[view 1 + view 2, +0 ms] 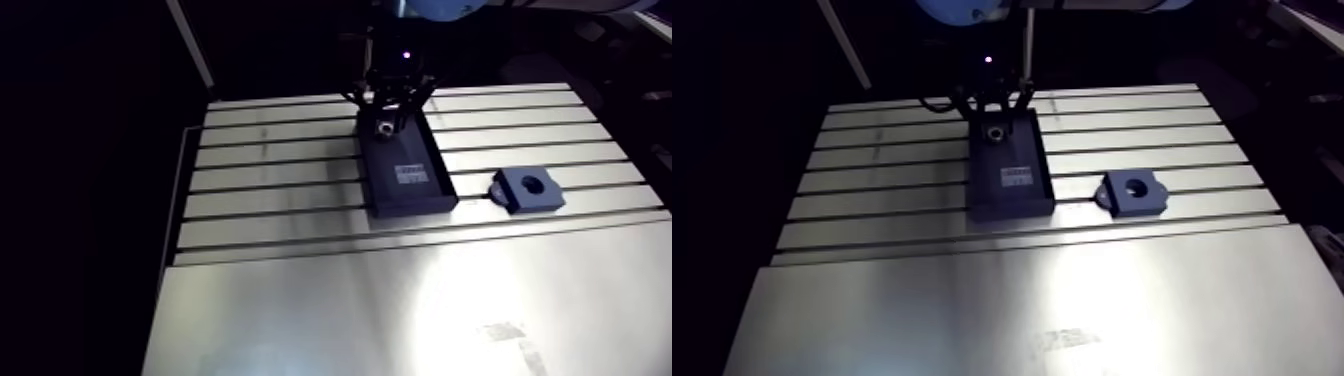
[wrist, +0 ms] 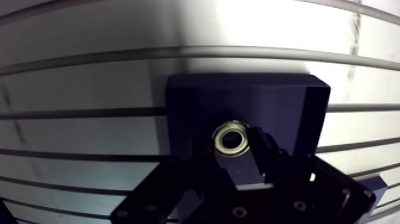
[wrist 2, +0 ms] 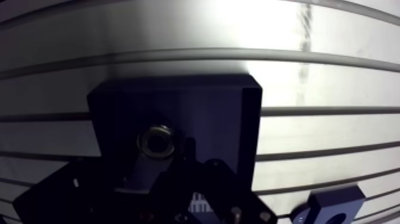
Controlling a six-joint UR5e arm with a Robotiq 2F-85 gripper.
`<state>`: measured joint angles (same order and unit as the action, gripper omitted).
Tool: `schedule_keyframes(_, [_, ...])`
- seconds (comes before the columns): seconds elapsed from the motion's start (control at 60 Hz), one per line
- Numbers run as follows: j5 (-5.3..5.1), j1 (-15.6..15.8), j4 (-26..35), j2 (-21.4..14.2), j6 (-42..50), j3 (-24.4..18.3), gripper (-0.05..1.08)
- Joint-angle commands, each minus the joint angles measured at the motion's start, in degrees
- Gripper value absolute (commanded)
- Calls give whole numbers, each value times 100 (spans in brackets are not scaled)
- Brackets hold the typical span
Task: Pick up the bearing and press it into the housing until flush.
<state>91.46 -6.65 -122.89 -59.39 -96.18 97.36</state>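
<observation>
The pincer [image 1: 386, 117] hangs over the far end of a dark, open tray [image 1: 415, 209]. The tray lies across the slots of the surface [image 1: 280, 150], about midway between the left and right edges and closer to the far edge than the near one. The bearing [image 2: 232, 137], a small metal ring with its hole facing up, is right at the pincer's tip, inside that far end of the tray.

I cannot tell how wide the pincer stands. In the wrist view its black parts melt into the black tray, and in the arm view it is small and shadowed (only a pale grey patch just by the ring stands out). Nor can I tell whether it grips the ring, or whether the ring rests on the tray floor.

A pale label [image 1: 410, 173] lies in the tray's near half, its print too small to read. The housing [image 1: 550, 195], a dark blue block with a round bore facing up, lies flat on the slotted part. It is off the tray's near right corner, apart from it, toward the surface's right edge. In the wrist view only part of it shows beside the pincer, cut off by the frame. The near part of the surface is a smooth plate under strong glare.
</observation>
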Motion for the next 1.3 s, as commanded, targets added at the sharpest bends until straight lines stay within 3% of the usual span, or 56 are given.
schedule_keyframes(0.017, [-27,-46,433,-686,-313,-26,60])
schedule_keyframes(0.3, [-45,-297,889,-1278,-611,-66,63])
schedule_keyframes(0.5, [-45,-423,998,-1478,-788,-63,64])
schedule_keyframes(0.767, [-27,-1005,1052,-1551,-1477,-39,65])
schedule_keyframes(1.3, [15,-1539,1061,-1579,-2120,12,65])
